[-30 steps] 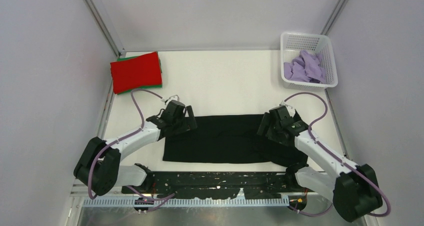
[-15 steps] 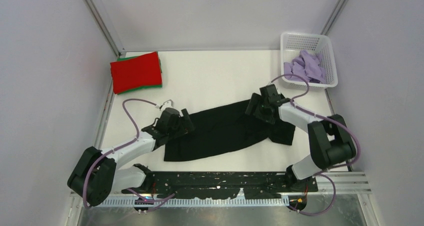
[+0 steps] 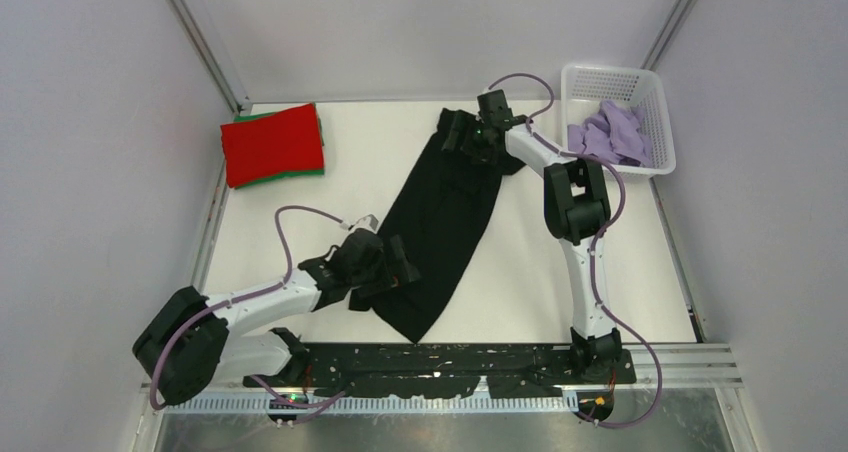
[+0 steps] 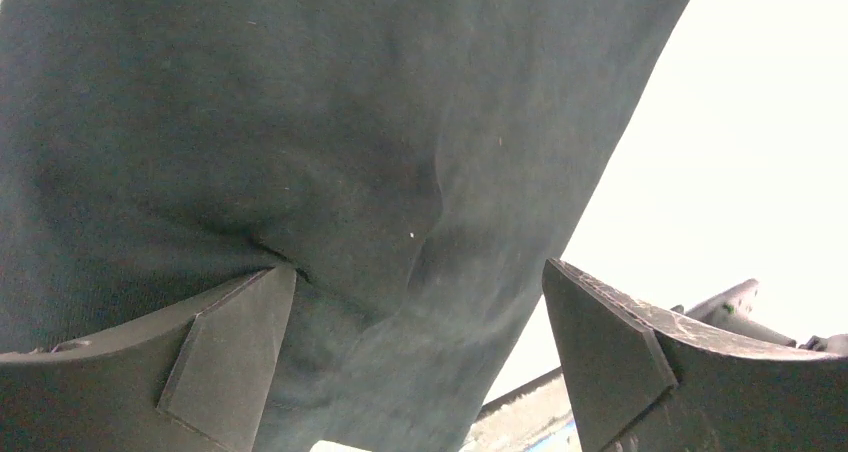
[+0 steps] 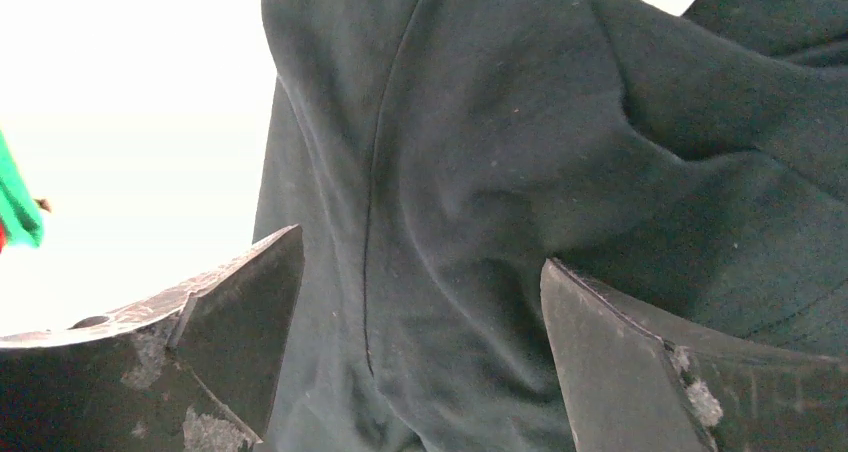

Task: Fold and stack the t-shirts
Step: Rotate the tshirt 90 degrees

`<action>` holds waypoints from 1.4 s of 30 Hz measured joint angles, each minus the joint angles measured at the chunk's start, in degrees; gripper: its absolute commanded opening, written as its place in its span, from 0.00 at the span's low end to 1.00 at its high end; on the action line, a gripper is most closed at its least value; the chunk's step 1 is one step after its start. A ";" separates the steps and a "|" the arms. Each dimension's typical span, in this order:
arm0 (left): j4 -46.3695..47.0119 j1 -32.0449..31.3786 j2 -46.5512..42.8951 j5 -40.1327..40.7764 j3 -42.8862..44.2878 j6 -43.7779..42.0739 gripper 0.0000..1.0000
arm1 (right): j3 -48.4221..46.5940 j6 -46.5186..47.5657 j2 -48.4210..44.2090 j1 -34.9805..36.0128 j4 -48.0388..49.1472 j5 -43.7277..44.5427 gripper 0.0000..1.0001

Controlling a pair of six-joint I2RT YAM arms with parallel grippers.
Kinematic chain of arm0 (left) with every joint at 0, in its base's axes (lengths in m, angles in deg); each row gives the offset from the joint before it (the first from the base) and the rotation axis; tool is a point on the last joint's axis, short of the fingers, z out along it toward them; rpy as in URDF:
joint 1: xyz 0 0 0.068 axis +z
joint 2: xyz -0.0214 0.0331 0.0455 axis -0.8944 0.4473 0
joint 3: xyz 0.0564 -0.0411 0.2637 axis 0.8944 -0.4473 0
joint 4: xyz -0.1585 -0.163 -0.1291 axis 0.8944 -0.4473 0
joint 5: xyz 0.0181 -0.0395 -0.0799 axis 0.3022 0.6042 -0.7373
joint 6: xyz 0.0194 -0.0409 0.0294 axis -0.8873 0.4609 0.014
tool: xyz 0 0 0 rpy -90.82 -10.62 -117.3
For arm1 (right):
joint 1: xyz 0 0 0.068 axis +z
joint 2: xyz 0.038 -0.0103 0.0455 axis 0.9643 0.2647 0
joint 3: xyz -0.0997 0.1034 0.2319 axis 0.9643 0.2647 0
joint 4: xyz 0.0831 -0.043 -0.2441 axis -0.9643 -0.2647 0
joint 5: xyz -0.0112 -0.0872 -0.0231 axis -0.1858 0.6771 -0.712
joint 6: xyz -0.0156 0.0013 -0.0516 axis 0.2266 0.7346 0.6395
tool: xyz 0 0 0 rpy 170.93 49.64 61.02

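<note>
The black t-shirt (image 3: 440, 212) lies as a long diagonal band, from the far middle of the table down to the near middle. My left gripper (image 3: 392, 272) is at its near left edge; in the left wrist view (image 4: 420, 272) the jaws stand wide apart over the black cloth (image 4: 330, 142). My right gripper (image 3: 463, 137) is at the shirt's far end, arm stretched out; in the right wrist view (image 5: 420, 252) the jaws stand wide apart over the cloth (image 5: 480, 172). A folded red t-shirt (image 3: 272, 144) lies on a green one (image 3: 303, 173) at the far left. The lavender t-shirt (image 3: 608, 135) is crumpled in the basket.
A white mesh basket (image 3: 612, 70) stands at the far right corner. White walls and metal posts close in the table on three sides. A black rail (image 3: 450, 357) with the arm bases runs along the near edge.
The black shirt has swung from lying crosswise to lying diagonally. My right gripper moved far back and left with its end. My left gripper shifted a little right and nearer.
</note>
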 measured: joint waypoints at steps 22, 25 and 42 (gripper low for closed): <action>-4.13 -14.01 2.29 -2.80 6.10 -1.07 0.99 | -26.51 6.25 12.70 1.73 -8.11 1.53 0.96; -7.13 -14.05 -2.43 -1.20 6.14 -3.69 1.00 | -23.50 10.97 7.19 1.70 -9.35 3.63 0.96; -24.17 -4.33 -24.65 1.99 -4.52 -9.79 0.88 | 50.88 12.76 -52.96 16.11 1.20 13.38 0.97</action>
